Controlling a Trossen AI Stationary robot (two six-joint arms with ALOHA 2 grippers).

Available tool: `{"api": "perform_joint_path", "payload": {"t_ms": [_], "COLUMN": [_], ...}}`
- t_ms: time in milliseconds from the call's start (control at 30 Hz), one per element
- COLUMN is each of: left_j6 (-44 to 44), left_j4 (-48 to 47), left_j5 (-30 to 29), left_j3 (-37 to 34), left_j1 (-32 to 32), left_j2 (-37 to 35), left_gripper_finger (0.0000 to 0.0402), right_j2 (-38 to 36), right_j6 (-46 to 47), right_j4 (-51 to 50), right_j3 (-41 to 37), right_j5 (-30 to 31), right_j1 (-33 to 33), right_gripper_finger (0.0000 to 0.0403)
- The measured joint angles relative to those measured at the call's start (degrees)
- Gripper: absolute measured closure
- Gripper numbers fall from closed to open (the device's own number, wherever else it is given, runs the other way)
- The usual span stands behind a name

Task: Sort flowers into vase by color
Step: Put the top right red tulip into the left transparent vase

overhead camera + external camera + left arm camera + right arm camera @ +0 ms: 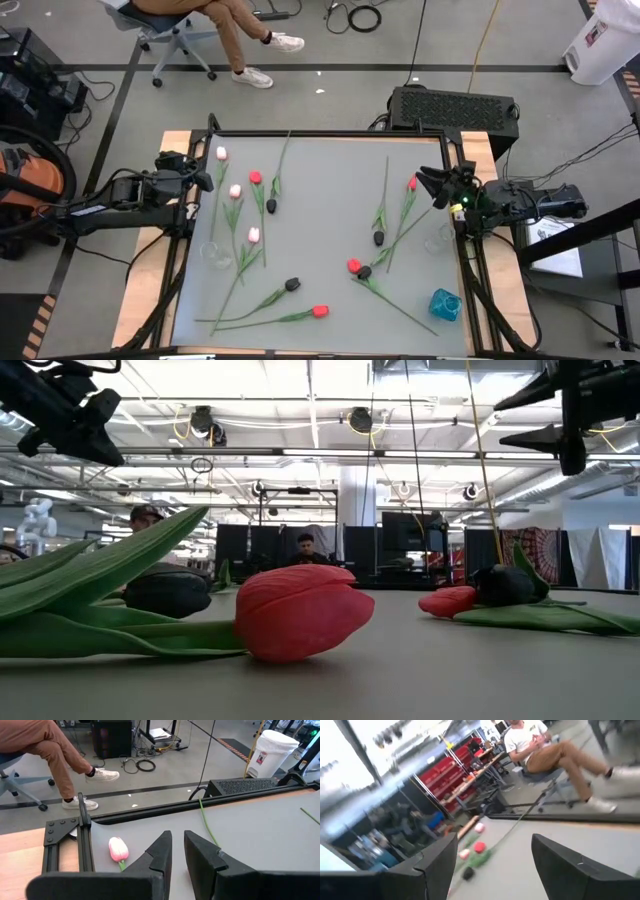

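**Tulips scattered flat across the table, both claws raised and empty**

The flowers (300,240) lie loose on the grey table (320,165), none of them held. Nearest the left gripper (202,172) is a pink tulip (221,153), just beside its fingertips toward the table's far edge; the left wrist view shows the same pink head (118,849) lying on the surface next to the dark fingers (161,852). Farther from that claw, toward the table's middle, lie another pink head (235,190), a red one (255,177), a black one (271,206) and a third pink one (254,235). Well away from it, by the near edge, sit a black head (292,284) and a red head (320,311); in the low view this red tulip (300,610) fills the foreground.

The right gripper (428,185) hangs at the table's right side with a red tulip (412,183) just beside its tips. A black head (379,238) lies a little farther off, then a red head (353,265) touching another black one (365,272).

The left claw's fingers stand only slightly apart, clamped on nothing. The right claw's fingers (437,857) are spread wide, also empty.

A clear glass vase (213,253) stands near the table's left edge, a second clear vase (440,238) near the right edge, and a blue vase (445,304) in the near right corner. A seated person (215,20) shows beyond the table.
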Motion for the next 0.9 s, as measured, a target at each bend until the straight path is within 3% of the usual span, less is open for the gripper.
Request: {"api": "perform_joint_path", "payload": {"t_ms": [167,300,433,667,900], "left_j6": [-0.02,-0.29,-4.63,-8.47,-23.60], "left_j4": [0.16,2.23,2.94,4.93,10.25], "left_j5": [0.71,5.93,13.92,22.14,24.40], "left_j3": [-0.02,-0.01,0.00,0.00,-0.02], "left_j1": [0.00,0.00,-0.02,-0.02,-0.02], "left_j2": [0.00,0.00,0.00,0.00,0.04], "left_gripper_finger": [0.0346,0.0346,0.0346,0.0346,0.0346], "right_j2": [0.00,0.00,0.00,1.52,4.14], "right_j6": [14.75,24.57,28.09,31.58,28.46], "right_j4": [1.08,1.47,1.47,4.82,14.30], "right_j3": [0.00,0.00,0.00,0.00,0.00], "right_j5": [0.00,0.22,0.21,-0.08,-0.20], "right_j1": [0.00,0.00,0.00,0.00,0.00], "right_gripper_finger": [0.0156,0.0156,0.0156,0.0156,0.0156]}}
